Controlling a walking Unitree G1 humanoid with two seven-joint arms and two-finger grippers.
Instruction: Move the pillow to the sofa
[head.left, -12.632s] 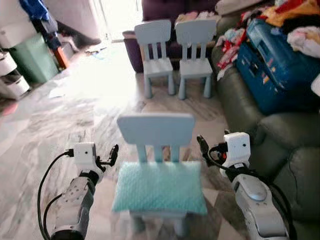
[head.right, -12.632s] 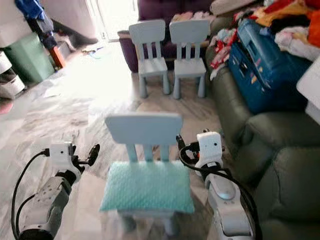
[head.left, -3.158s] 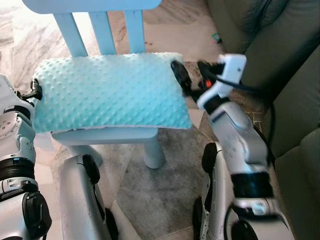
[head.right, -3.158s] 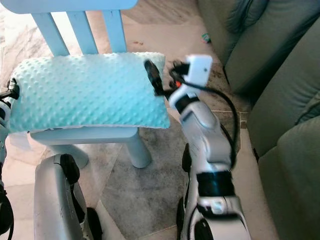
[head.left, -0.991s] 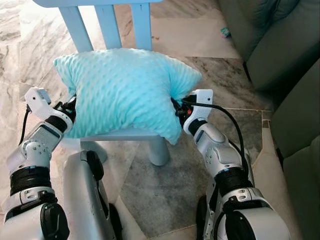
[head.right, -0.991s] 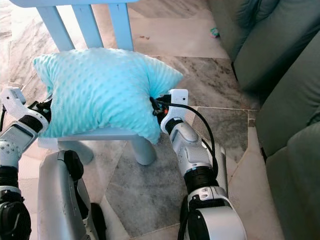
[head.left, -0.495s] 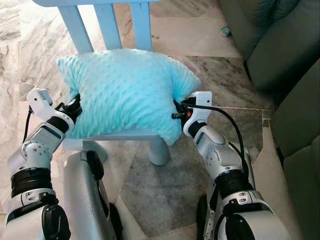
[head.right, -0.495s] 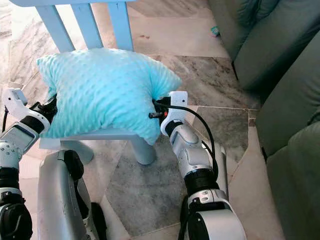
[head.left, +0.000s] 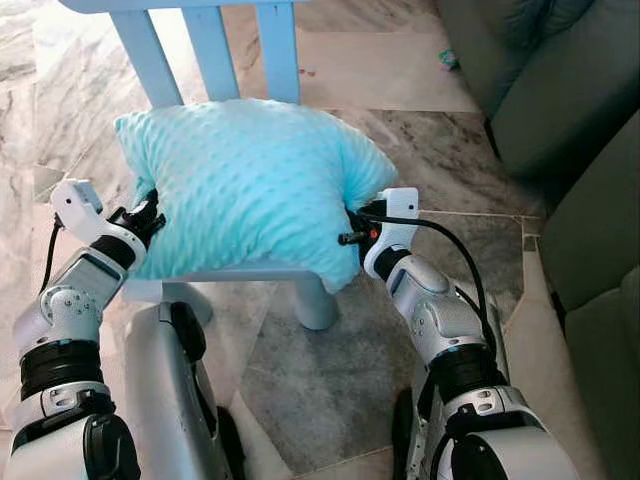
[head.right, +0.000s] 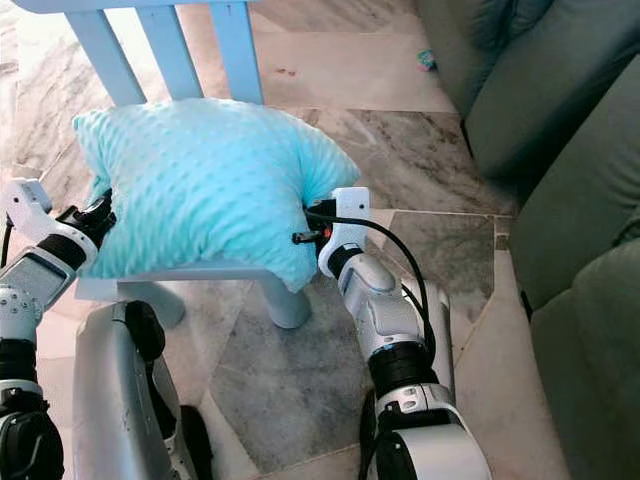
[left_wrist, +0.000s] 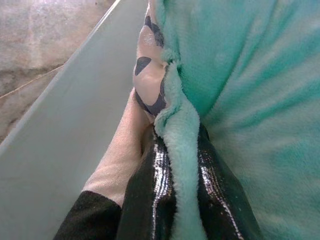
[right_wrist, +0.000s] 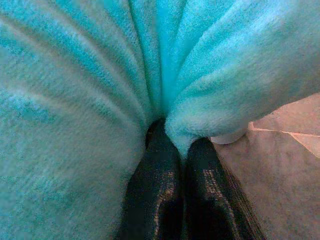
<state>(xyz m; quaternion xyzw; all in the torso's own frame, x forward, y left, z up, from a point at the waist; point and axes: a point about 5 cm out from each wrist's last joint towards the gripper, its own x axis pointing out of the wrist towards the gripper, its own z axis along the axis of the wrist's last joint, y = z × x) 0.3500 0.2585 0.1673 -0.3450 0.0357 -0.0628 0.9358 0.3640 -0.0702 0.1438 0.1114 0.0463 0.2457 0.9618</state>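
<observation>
1. The pillow (head.left: 250, 185) is a plump turquoise cushion covered in dimpled, bubble-textured plush. It sits over the seat of a small pale-blue chair (head.left: 245, 272), bunched up with its corners drawn in where I grip it.
2. My left gripper (head.left: 148, 212) bites the pillow's edge at about 9 o'clock. In my left wrist view, the two glossy black fingers (left_wrist: 157, 200) are closed tight on a rolled seam of the fuzzy fabric. A beige backing cloth with dark patches (left_wrist: 150, 75) shows there, which my head views do not reveal.
3. My right gripper (head.left: 350, 222) pinches the pillow at about 3 o'clock. In my right wrist view, its textured black fingers (right_wrist: 157, 195) press nearly together with a fold of plush squeezed between them, and the fabric creases radiate out from that spot.
4. The chair has flat slats (head.left: 280, 50) rising at 12 o'clock behind the pillow and a round leg (head.left: 315, 305) under its near right corner. The smooth flat seat surface (left_wrist: 55, 140) shows beside my left fingers.
5. The floor (head.left: 400, 140) is grey-veined marble tile with visible joints.
6. The sofa (head.left: 560, 110) is dark olive with a smooth, leathery look. It stands from 1 to 4 o'clock, well apart from the pillow, with bare floor between.
7. A small teal scrap (head.left: 447, 60) lies on the floor by the sofa's base at 1 o'clock.
8. My own silver legs (head.left: 170, 390) stand beside the chair at 6 o'clock.
</observation>
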